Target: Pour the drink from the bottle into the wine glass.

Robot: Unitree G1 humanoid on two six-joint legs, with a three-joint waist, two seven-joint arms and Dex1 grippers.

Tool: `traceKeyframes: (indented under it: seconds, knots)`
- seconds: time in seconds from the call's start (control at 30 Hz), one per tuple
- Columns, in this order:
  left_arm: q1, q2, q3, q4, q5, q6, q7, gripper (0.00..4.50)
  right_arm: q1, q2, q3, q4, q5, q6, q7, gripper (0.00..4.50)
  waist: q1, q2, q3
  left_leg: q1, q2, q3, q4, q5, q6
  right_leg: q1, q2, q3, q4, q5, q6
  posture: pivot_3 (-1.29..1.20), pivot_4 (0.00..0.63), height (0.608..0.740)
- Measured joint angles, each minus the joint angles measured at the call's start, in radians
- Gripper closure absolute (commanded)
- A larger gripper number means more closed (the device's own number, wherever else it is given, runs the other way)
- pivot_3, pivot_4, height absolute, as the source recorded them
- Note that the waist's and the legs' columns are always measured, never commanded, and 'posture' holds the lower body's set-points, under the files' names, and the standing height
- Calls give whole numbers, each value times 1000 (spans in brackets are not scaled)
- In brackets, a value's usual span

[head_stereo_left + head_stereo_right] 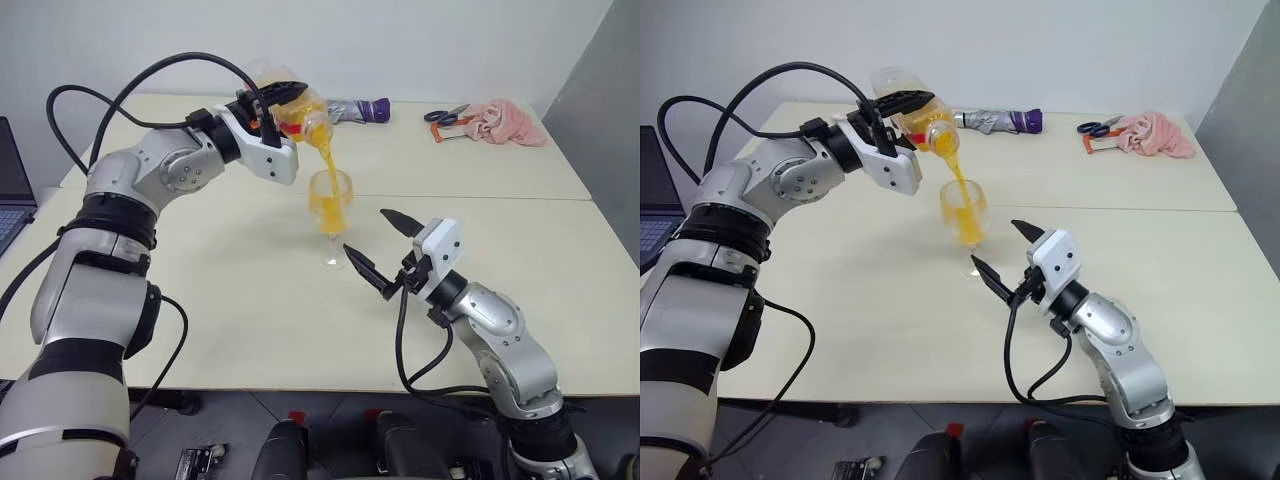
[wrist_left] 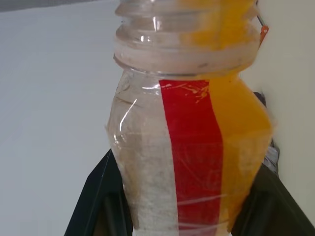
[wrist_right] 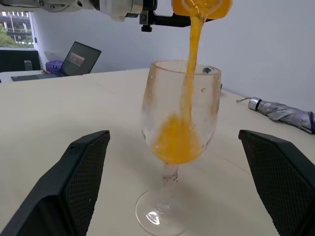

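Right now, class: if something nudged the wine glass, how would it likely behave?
The wine glass would probably tip easily: a thin stem carries its bowl above a small foot. The drink gathering in the bowl likely makes it top-heavy. It looks like fragile glass, and nothing grips it.

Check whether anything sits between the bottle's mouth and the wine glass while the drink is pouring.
Nothing visible does. The left gripper holds the bottle tilted above the wine glass, and the drink falls in an unbroken stream into the bowl. The open right gripper stands beside the stem, clear of the stream.
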Motion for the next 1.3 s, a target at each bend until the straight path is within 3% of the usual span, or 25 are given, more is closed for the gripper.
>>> traceKeyframes:
  seconds: [1.3]
  knots:
    - [-59,11,-58,51,70,-13,90,2627,26,22,37,-32,3,9,0,0,0,0,0,0,0,0,0,0,0,0,0,0,1,0,0,0,150,740]
